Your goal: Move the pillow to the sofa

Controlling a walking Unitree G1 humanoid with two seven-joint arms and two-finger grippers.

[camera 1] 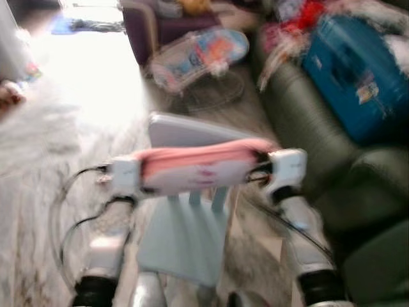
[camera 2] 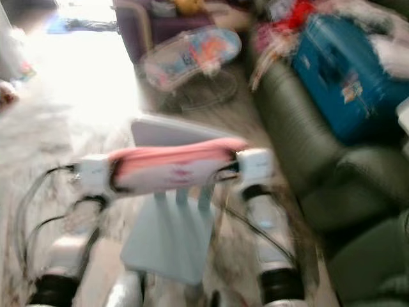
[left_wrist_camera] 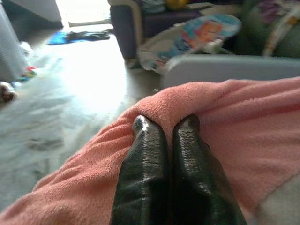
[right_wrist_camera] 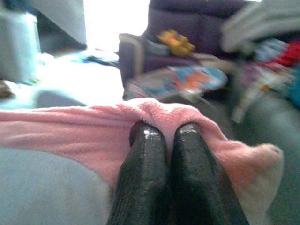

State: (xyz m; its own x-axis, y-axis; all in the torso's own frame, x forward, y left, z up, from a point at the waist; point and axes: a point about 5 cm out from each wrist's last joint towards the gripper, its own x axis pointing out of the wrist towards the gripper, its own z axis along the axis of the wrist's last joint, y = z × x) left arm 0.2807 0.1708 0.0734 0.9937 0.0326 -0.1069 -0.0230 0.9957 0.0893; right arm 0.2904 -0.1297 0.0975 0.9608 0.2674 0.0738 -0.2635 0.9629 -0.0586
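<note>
A pink and white pillow (camera 1: 195, 167) hangs stretched between my two arms, above a small pale blue chair (camera 1: 185, 236). My left gripper (left_wrist_camera: 165, 125) is shut on a fold of the pillow's pink cloth at its left end. At the right end my right gripper (right_wrist_camera: 164, 127) is shut on another pinch of the pink fabric (right_wrist_camera: 84, 133). The dark green sofa (camera 1: 319, 134) stands to my right, with a blue case (camera 1: 358, 73) and clutter on its seat. The head views are blurred.
A baby bouncer (camera 1: 201, 54) with a colourful seat lies on the floor ahead, before a purple armchair (camera 1: 153, 25). The floor on the left is bare, pale marble, with bright glare beyond it. Black cables (camera 1: 70, 211) loop beside my left arm.
</note>
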